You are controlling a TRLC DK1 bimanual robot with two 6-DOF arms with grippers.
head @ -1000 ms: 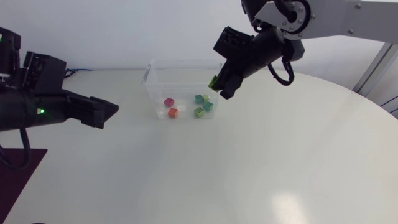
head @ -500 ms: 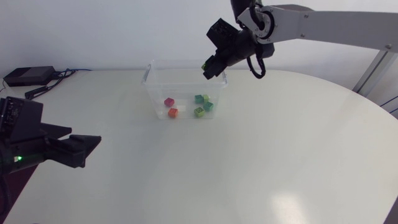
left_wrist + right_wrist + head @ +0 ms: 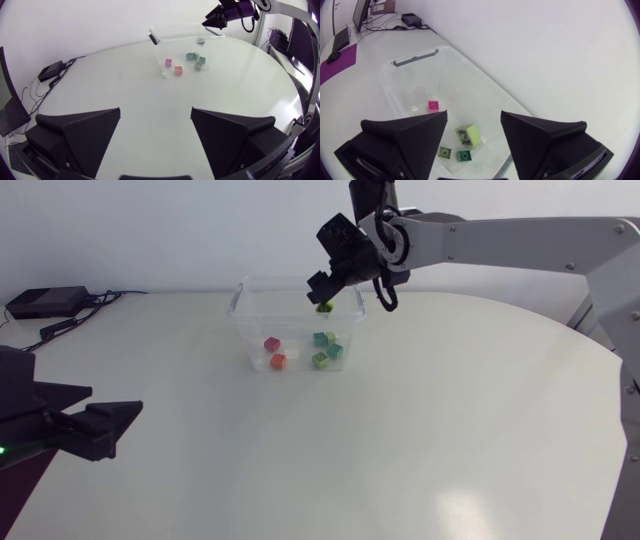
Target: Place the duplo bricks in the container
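Observation:
My right gripper (image 3: 326, 283) hangs open over the far right part of the clear plastic container (image 3: 243, 320). A lime-green brick (image 3: 323, 307) is loose just below its fingers, touching neither, above the container's inside. In the right wrist view this lime brick (image 3: 470, 134) shows between the spread fingers of the right gripper (image 3: 473, 117), over the container (image 3: 395, 95). On the container floor lie a pink brick (image 3: 271, 343), a red brick (image 3: 278, 361) and a cluster of teal and green bricks (image 3: 326, 348). My left gripper (image 3: 118, 426) stands open and empty at the table's near left, far from the container (image 3: 162, 37).
A small black box (image 3: 43, 302) with cables lies at the table's far left edge. Bare white table (image 3: 400, 440) spreads in front of and to the right of the container.
My right arm swung left and back over the container's far rim, then opened and let go of the lime brick. My left arm drew back toward the near left edge.

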